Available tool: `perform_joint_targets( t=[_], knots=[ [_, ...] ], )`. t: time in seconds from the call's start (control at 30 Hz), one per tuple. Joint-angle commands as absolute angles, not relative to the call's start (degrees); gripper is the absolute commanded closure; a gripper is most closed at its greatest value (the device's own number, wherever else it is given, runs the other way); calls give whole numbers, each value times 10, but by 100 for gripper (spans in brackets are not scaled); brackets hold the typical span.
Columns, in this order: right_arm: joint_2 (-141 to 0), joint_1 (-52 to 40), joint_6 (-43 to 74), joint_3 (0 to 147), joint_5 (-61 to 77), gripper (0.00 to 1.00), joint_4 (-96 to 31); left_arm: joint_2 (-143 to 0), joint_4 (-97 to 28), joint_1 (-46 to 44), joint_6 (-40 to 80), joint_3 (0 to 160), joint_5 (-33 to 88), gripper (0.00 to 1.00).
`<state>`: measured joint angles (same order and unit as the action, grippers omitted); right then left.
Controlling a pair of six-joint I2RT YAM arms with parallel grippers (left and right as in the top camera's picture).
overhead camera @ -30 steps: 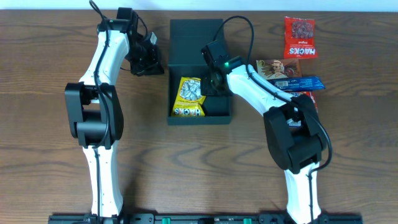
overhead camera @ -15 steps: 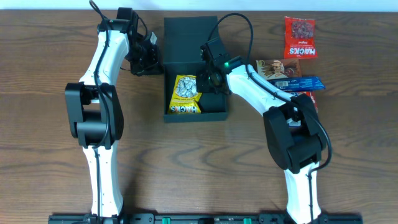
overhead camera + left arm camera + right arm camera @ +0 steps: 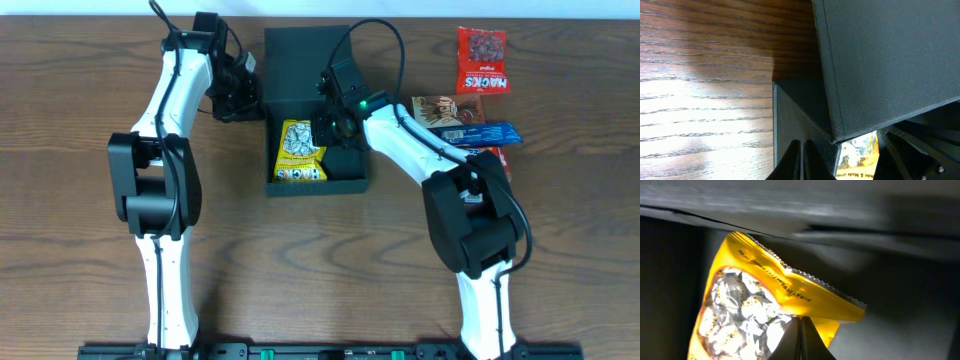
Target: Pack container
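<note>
Overhead: the container [image 3: 300, 60] lies open on the worktop [image 3: 80, 150], with a yellow snack packet [image 3: 300, 152] in its left half. The left pincer [image 3: 242, 92] is just beside the container's left edge and the right pincer [image 3: 335, 125] is inside it. The container sits further left than a second ago.

Left wrist: pincer [image 3: 801, 160] together, at the container [image 3: 880, 60] wall.

Right wrist: pincer [image 3: 800, 340] together, against the packet [image 3: 750, 305].

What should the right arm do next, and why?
Probably lift the right gripper out of the box and head for the red packet: the yellow packet already lies inside, while the red one waits on the table.
</note>
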<state>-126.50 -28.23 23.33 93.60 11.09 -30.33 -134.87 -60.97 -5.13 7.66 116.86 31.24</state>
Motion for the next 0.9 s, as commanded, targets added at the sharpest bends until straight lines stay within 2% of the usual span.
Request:
perform_joint_targets(
  t=[0.0, 0.1, 0.3, 0.47, 0.87],
  knots=[
    [-1276, -293, 220, 945, 129, 99, -298, -1344, -610, -65, 79, 1167, 329, 94],
    [-1273, -291, 220, 959, 118, 99, -326, -1344, -610, -65, 79, 1167, 328, 94],
    [-1271, -287, 211, 1020, -10, 99, -429, -1344, -610, -64, 77, 1167, 328, 94],
    [-1277, -287, 212, 1018, -11, 99, -466, -1344, -609, -64, 77, 1167, 328, 94],
    [-1326, -284, 214, 1016, 72, 99, -411, -1344, -608, -63, 77, 1167, 328, 94]
  ],
)
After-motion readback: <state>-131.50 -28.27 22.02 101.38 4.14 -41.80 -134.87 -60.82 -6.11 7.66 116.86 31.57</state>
